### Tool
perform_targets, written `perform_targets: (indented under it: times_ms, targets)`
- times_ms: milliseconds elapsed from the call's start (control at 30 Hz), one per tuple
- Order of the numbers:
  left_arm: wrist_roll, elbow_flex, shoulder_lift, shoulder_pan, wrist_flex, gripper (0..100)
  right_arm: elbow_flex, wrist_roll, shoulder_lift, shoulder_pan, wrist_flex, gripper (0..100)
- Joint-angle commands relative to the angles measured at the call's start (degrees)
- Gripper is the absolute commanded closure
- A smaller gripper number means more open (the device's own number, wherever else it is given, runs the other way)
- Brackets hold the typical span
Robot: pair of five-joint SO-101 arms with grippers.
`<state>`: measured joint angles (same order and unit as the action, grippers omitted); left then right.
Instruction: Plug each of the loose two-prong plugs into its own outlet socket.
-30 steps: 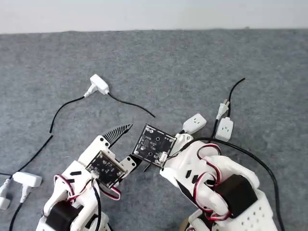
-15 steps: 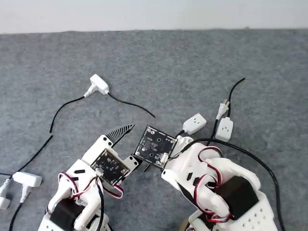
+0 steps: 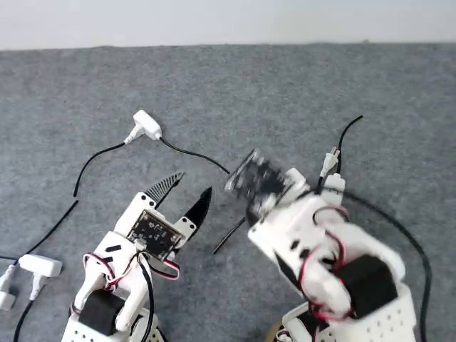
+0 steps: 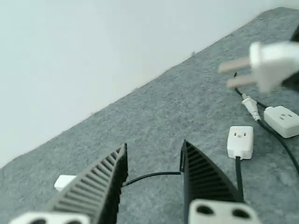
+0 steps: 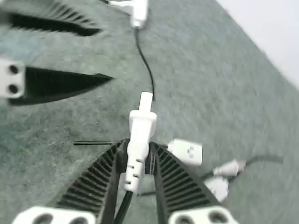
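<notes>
Between the right gripper's (image 5: 138,146) fingers sits the plug (image 5: 140,125), clamped round its body w/ the prongs sticking out past the tips and its cord trailing back under the wrist. It looks lifted off the mat (image 3: 285,92). The socket (image 5: 187,152) I'd go for lies on the mat just beside the tips, slotted face showing. A second socket (image 4: 282,120) and a spare plug (image 4: 248,103) lie near it. The left gripper (image 4: 153,150) is partly open and holds nothing.

My read: step = line up and insert. Prongs seem roughly level now, so I'd pitch the wrist down till they point square at the slots, match the slot axis, then push straight and slow. The socket's loose on its cord, so it prob slides when pushed; I'd pin its body w/ the left gripper first. Watch the grip too, bc the plug may pivot under load.
</notes>
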<state>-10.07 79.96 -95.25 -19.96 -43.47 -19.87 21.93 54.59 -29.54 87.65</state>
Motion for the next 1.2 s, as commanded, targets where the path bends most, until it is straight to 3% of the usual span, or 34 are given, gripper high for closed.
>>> perform_targets:
  times_ms: [0,167,600,1167]
  targets:
    - [2.73,0.4,0.0,2.81,3.78,81,12.04,-5.63,-8.57,5.05,3.82,99.1]
    - [3.08,0.84,0.0,4.31,4.75,81,26.2,-9.58,-23.16,9.19,13.67,99.1]
    - [3.08,2.33,0.0,3.96,6.07,81,28.22,2.02,-54.2,21.76,15.34,99.1]
    - [2.99,4.35,0.0,3.78,8.7,81,36.48,14.68,-67.56,28.44,15.25,99.1]
